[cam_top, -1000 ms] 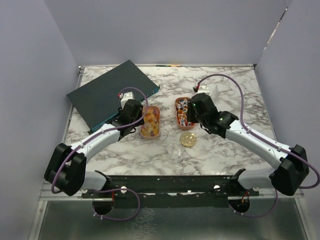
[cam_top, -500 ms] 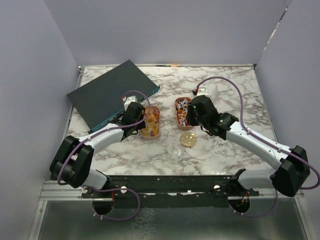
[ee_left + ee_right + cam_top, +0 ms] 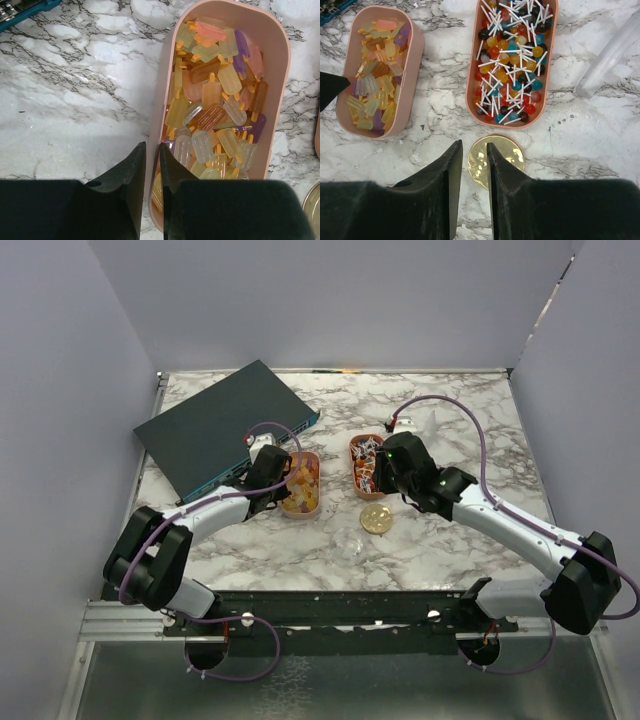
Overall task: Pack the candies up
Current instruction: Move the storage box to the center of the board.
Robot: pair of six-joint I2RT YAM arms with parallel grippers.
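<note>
Ice-lolly-shaped candies (image 3: 215,115) fill the peach tray (image 3: 161,100) just ahead of the left hand (image 3: 152,167), which is clamped on the tray's wall. The right hand (image 3: 475,157), fingers narrowly apart, hangs over the gold lid (image 3: 507,157) on the counter (image 3: 580,145).

No readable text, labels, brands or numbers appear in any view. The left tray (image 3: 158,100), right tray (image 3: 470,75), gold lid (image 3: 496,160) and dark box (image 3: 215,430) show no legible markings.
</note>
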